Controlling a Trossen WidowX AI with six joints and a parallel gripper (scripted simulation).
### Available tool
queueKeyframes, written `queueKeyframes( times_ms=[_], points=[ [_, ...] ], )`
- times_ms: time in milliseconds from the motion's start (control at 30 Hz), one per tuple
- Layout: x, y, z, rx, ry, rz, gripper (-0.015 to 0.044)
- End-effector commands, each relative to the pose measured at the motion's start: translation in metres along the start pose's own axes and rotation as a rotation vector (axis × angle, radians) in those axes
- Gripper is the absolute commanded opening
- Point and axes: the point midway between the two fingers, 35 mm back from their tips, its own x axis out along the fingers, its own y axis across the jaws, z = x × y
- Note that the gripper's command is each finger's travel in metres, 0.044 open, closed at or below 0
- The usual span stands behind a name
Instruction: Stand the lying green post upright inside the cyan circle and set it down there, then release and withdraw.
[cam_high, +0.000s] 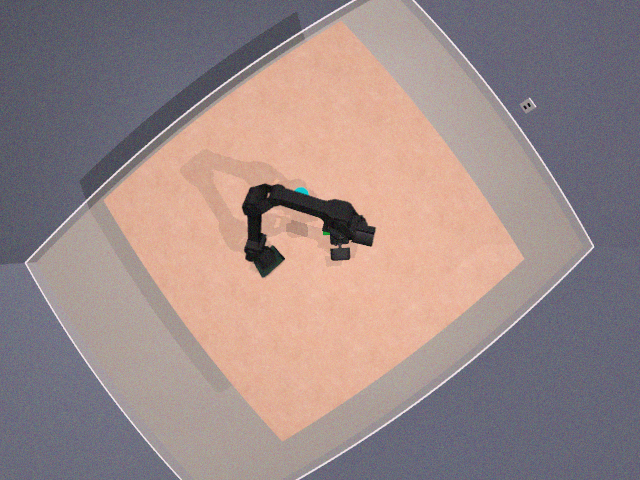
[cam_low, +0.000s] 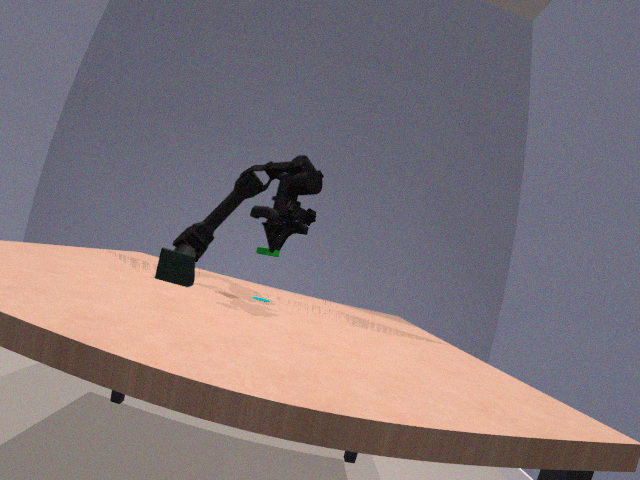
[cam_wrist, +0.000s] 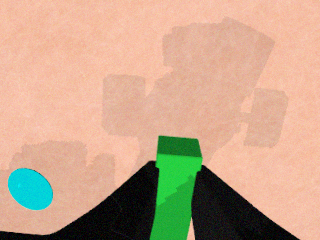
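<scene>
The green post (cam_high: 326, 233) (cam_low: 264, 251) (cam_wrist: 178, 185) is held well above the table, lying about level, with one end sticking out from the fingers. My gripper (cam_low: 276, 251) (cam_wrist: 175, 172) is shut on it near that end in the wrist view; in the top view the arm hides the fingertips. The cyan circle (cam_high: 301, 191) (cam_low: 261, 299) (cam_wrist: 30, 189) is flat on the table. It lies at the left in the wrist view, off to the side of the post, and the arm's forearm covers part of it in the top view.
The arm's dark base (cam_high: 269, 261) (cam_low: 175, 267) stands on the tabletop (cam_high: 330, 335) (cam_low: 330, 361). Shadows of the arm fall on the table around and beside the circle. The table's edges are far from the gripper in the top view.
</scene>
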Motion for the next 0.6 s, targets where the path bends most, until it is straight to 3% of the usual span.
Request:
queueKeyframes(
  times_ms=[0,567],
  points=[
    [-0.002,0.011,-0.005,-0.005,-0.004,0.004,0.0023],
    [-0.007,0.058,-0.033,-0.061,-0.016,0.009,0.0023]
  ],
)
